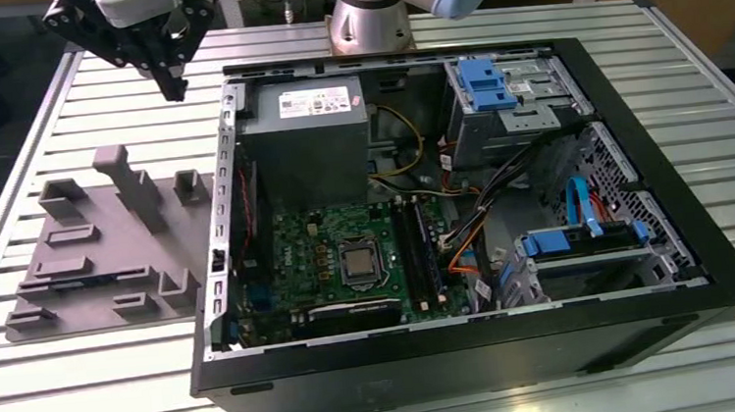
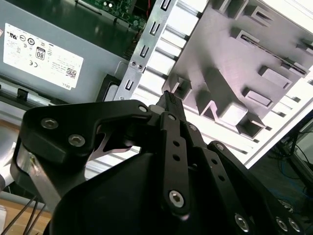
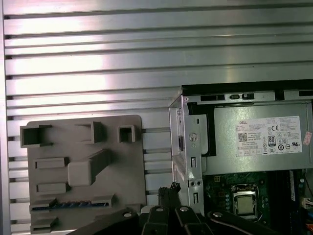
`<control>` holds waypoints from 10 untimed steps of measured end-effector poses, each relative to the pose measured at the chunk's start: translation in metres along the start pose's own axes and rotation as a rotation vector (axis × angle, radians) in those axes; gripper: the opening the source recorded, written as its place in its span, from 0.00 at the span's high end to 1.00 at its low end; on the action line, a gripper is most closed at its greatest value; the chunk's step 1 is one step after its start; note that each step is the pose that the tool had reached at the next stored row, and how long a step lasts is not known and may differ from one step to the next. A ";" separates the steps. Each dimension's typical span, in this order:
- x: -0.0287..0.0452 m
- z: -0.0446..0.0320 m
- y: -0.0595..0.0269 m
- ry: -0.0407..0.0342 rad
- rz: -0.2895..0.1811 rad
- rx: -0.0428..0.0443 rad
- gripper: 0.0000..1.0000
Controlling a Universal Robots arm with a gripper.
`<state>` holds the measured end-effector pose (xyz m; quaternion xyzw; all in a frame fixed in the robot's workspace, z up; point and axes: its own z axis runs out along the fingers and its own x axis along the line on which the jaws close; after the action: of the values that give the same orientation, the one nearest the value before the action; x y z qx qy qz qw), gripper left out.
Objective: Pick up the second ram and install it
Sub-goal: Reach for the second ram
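Currently the 2nd ram point(image 3: 73, 204) stands on its long edge in a long slot of the grey holder tray point(image 1: 121, 235), which sits on the slatted metal table point(image 1: 93, 385) just beside the open PC case point(image 1: 688, 279), on the exterior view's left. Nothing is touching the ram. The pincer point(image 1: 174, 86) hangs above the table past the tray's far edge, well apart from the ram, w/ its fingertips point(image 2: 167, 99) pressed together, i.e. closed and holding nothing. Inside the case are the grey power-supply box point(image 1: 303, 142) at the far end, the green motherboard point(image 1: 305, 250) nearer, and black slot rails point(image 1: 413, 252) next to the CPU socket.
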<state>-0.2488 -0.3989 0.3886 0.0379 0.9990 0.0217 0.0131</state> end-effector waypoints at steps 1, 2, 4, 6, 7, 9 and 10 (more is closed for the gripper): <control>0.0011 0.0000 -0.0001 0.0000 0.000 0.0000 0.89; 0.0022 0.0001 -0.0002 0.0000 0.000 0.0001 0.89; 0.0045 0.0002 -0.0003 0.0001 0.000 0.0001 0.89; 0.0064 0.0004 -0.0005 0.0000 0.000 0.0000 0.89; 0.0072 0.0004 -0.0006 0.0000 0.000 0.0000 0.89; 0.0091 0.0006 -0.0007 0.0000 0.000 0.0000 0.89; 0.0100 0.0007 -0.0008 0.0000 0.000 0.0000 0.89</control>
<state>-0.2588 -0.3989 0.3876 0.0378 0.9990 0.0217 0.0131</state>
